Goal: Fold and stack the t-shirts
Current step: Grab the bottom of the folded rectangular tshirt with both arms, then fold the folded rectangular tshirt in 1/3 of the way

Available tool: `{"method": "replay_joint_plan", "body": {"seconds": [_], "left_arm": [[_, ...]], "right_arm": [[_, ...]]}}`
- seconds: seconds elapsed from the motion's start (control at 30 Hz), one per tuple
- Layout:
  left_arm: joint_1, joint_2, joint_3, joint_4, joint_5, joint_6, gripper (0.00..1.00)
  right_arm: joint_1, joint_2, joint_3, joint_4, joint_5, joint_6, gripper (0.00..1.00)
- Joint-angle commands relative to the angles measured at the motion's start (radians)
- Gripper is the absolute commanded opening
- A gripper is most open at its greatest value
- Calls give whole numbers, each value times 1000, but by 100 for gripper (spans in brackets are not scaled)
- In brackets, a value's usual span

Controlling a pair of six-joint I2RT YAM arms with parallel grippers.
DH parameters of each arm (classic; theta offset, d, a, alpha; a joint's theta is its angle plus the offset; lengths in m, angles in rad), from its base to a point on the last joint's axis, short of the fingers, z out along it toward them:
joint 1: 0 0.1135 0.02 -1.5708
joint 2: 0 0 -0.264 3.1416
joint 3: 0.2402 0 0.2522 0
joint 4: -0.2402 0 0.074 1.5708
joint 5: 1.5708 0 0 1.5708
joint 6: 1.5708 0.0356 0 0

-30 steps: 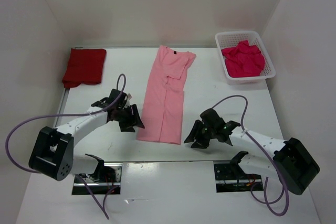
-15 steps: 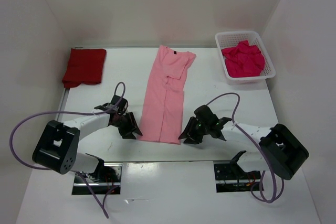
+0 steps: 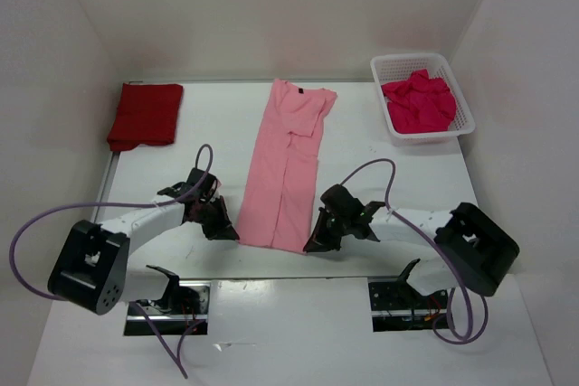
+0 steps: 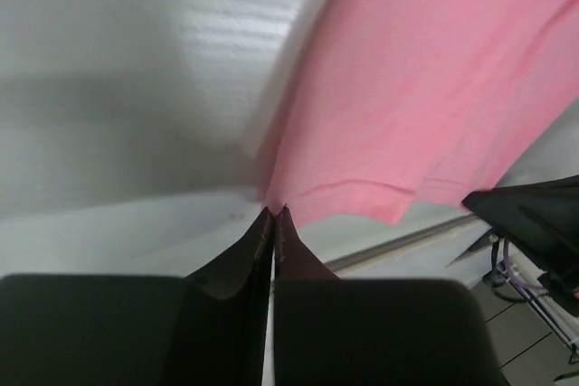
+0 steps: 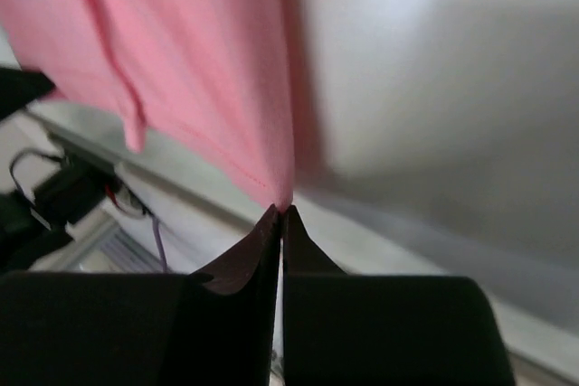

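Observation:
A light pink t-shirt (image 3: 288, 162) lies folded into a long strip down the middle of the table, collar at the far end. My left gripper (image 3: 232, 233) is shut on its near left hem corner (image 4: 276, 201). At the near right hem corner (image 5: 282, 198) my right gripper (image 3: 310, 246) is shut on the cloth as well. A dark red t-shirt (image 3: 145, 115) rests folded at the far left. The crimson-magenta t-shirt (image 3: 419, 101) lies crumpled in the white basket (image 3: 462, 104) at the far right.
White walls close in the table on three sides. Purple cables (image 3: 36, 223) loop from both arms. Two dark mounting plates (image 3: 172, 305) sit at the near edge by the arm bases.
Both grippers moved to the pink shirt's near hem corners and went from open to shut on the cloth.

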Motion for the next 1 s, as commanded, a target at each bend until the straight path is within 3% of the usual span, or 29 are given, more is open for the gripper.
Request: {"method": "replay_joint_plan", "body": {"seconds": [0.0,0.13,0.23,0.33,0.4,0.47,0.6,0.87,0.97], "left_arm": [[-13,-100,56,-118,49,41,0],[-36,-172,94,-270,70,83,0],[-36,-172,140,-322,70,112,0],[-36,-137,208,-304,44,113,0],[-36,-93,266,-258,34,122,0],[5,-27,353,-205,13,131,0],[28,171,488,-42,4,131,0],[37,555,794,23,-104,160,0],[48,645,893,23,-104,160,0]], "right_arm": [[88,-115,23,-130,-27,30,2],[138,-307,-20,-243,-91,83,0],[129,-364,14,-332,-100,70,0],[8,-349,72,-402,-86,-50,0],[-159,-320,104,-402,-99,-172,0],[-314,-248,161,-402,-100,-258,0],[-428,-59,311,-337,-88,-419,0],[-505,344,600,-288,-38,-539,0],[-525,404,701,-297,-5,-561,0]]}}
